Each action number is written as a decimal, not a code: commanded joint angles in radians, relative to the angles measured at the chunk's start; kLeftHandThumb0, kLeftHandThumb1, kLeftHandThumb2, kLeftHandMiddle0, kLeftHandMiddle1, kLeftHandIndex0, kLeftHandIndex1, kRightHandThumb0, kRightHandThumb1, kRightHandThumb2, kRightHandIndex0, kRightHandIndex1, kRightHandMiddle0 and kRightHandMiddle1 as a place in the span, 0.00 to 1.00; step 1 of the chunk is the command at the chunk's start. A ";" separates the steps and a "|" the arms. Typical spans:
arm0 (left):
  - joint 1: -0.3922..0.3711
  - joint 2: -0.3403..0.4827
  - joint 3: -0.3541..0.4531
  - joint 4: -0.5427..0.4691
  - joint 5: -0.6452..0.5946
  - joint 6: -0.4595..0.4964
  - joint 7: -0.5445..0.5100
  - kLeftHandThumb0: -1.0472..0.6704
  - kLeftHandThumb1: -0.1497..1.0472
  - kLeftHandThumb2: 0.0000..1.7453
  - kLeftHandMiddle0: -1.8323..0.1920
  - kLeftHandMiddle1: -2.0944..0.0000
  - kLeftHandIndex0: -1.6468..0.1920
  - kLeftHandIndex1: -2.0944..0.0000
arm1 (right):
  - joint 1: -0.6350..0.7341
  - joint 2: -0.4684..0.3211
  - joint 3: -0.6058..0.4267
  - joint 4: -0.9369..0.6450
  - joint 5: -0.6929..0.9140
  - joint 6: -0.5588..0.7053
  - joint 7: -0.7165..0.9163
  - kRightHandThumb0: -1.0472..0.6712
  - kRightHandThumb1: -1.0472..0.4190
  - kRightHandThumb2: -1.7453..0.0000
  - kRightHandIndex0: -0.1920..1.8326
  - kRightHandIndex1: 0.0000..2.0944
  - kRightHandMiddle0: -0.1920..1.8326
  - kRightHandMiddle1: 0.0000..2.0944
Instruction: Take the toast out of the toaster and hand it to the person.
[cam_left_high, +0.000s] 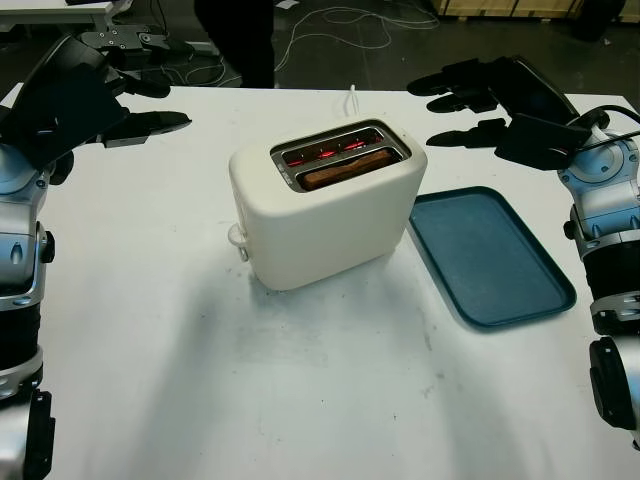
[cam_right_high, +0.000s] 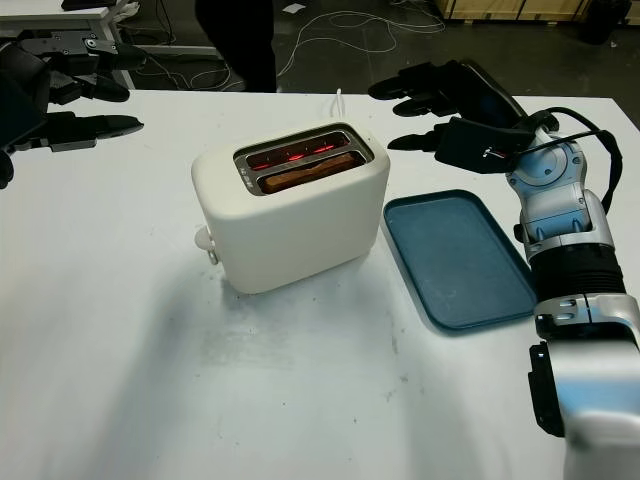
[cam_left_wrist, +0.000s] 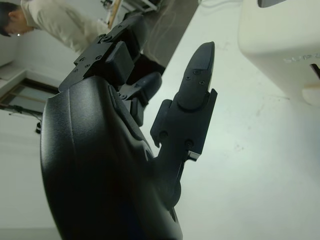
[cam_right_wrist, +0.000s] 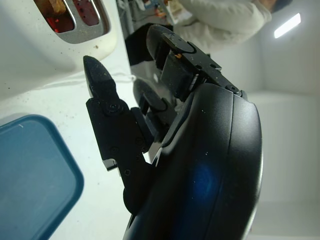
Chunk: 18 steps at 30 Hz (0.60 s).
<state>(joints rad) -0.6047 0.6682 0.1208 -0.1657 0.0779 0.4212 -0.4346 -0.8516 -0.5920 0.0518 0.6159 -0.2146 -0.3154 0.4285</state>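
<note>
The left hand (cam_left_high: 95, 85) is held open above the table (cam_left_high: 150, 330) at its far left, well apart from the toaster (cam_left_high: 325, 205), and nothing is grasped in it. The toaster is set near the table's middle, and the toast (cam_left_high: 348, 167) is seen standing in the nearer slot, its brown top edge about level with the slot's rim; the elements in the farther slot glow red. The toast is judged to be light, stiff and brittle, probably hot, and easily crumbled if squeezed hard. It would best be pinched on its two flat faces just below the top edge, though little of it is offered above the rim, and the hot metal beside it would have to be avoided. A blue tray (cam_left_high: 490, 255) lies just beside the toaster on its right. The right hand (cam_right_high: 450, 110) is held open above the table's far right, beyond the tray and to the toaster's right, fingers pointed toward it, and nothing is held. A person (cam_left_high: 235, 40) is seen standing beyond the table's far edge.
</note>
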 joint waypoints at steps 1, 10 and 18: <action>0.008 0.010 0.001 -0.014 0.004 0.003 0.003 0.46 0.85 0.00 0.80 0.54 0.63 0.86 | -0.012 -0.008 0.001 0.003 0.006 -0.013 0.008 0.47 0.17 1.00 0.50 0.00 0.46 0.00; 0.017 0.018 -0.003 -0.013 0.016 -0.018 0.001 0.45 0.85 0.00 0.79 0.55 0.63 0.85 | -0.012 -0.004 -0.003 0.005 0.012 -0.001 0.012 0.48 0.17 1.00 0.49 0.00 0.46 0.00; 0.027 0.005 0.007 -0.035 0.003 0.017 0.007 0.47 0.86 0.00 0.80 0.56 0.63 0.85 | -0.010 -0.006 -0.004 0.004 0.009 0.005 0.010 0.47 0.17 1.00 0.50 0.00 0.47 0.00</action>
<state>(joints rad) -0.5858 0.6708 0.1211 -0.1885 0.0839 0.4303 -0.4346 -0.8524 -0.5920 0.0515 0.6158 -0.2133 -0.3142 0.4371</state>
